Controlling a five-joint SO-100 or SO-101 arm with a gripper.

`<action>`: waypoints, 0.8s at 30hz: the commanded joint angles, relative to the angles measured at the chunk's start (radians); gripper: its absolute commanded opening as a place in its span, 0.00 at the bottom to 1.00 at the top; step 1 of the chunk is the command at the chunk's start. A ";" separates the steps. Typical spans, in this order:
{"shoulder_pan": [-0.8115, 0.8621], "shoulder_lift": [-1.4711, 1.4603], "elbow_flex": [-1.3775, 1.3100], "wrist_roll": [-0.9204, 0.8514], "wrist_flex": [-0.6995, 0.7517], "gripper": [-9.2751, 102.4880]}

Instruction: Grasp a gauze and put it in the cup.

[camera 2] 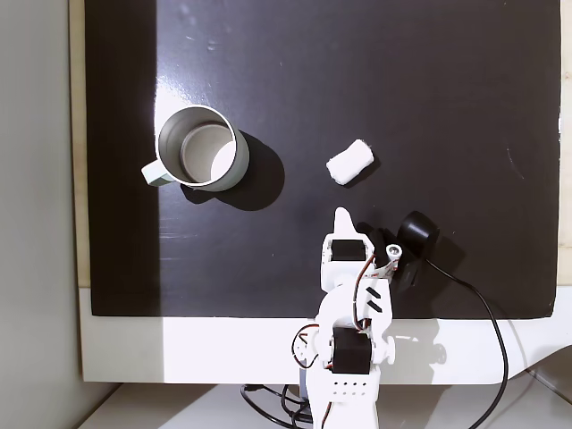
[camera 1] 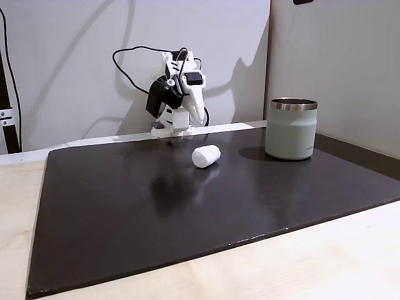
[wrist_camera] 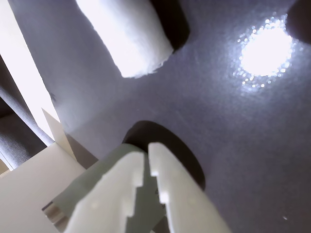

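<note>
Lying on its side on the dark surface (camera 1: pixel 156 219), the gauze (camera 1: pixel 205 156) waits just ahead of the arm's jaws, which are closed on nothing. Well apart, the cup (camera 1: pixel 291 129) stands upright, mouth open to receive it.

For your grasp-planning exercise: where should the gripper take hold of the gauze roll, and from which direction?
Grip the gauze across its curved middle, coming down from above with the gripper. It lies on its side on the dark mat, apart from the cup, so its soft round flanks are exposed.
</note>
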 commanded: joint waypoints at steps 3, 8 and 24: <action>0.002 0.009 0.052 0.005 -0.190 0.08; 0.002 0.009 0.052 0.005 -0.190 0.08; -0.003 0.009 0.052 0.011 -0.193 0.08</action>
